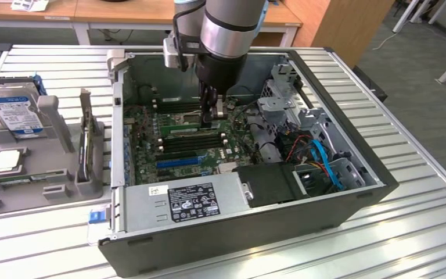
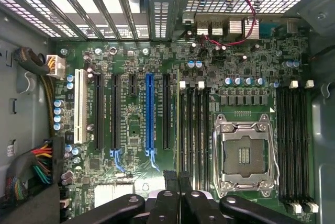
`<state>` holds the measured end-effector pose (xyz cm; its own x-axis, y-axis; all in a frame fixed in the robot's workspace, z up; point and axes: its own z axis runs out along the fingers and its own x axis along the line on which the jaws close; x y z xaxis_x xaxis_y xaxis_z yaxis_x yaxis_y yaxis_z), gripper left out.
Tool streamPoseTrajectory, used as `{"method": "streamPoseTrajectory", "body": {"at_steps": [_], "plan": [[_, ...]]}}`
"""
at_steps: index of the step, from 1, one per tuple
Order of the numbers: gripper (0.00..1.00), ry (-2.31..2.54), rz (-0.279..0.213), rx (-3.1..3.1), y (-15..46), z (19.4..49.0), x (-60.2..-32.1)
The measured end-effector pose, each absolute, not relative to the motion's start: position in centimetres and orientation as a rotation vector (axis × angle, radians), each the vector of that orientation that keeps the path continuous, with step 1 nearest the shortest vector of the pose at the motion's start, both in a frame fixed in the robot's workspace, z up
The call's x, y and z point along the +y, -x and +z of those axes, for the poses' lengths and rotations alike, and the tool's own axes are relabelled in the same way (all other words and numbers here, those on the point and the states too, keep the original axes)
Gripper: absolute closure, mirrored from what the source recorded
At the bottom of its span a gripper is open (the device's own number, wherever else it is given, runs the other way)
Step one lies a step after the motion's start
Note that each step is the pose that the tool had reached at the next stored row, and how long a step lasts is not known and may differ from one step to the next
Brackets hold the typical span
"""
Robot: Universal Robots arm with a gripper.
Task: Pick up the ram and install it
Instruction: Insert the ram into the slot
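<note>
A ribbed metal desk [image 1: 424,232] carries a hard drive [image 1: 14,110] on the exterior view's left, then an open computer case [image 1: 231,244]. Inside, the gripper [image 1: 213,118] — pinched shut — holds the ram [image 2: 178,124] edge-on above the memory slots.

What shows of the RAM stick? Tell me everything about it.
The RAM stick appears edge-on as a long, thin green strip, like circuit board; its chips are hidden. It is held upright in the air above the outermost black memory slot of the bank beside the empty processor socket. Its near end runs between the fingertips of the shut gripper, which holds it. It is not seated in the slot.
</note>
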<state>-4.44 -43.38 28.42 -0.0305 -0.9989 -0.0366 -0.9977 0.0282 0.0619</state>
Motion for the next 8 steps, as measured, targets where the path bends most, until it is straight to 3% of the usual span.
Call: {"method": "streamPoseTrajectory", "body": {"at_steps": [8], "plan": [[0.88,-2.176,-0.109,-2.24,3.96,28.4,-43.38]]}}
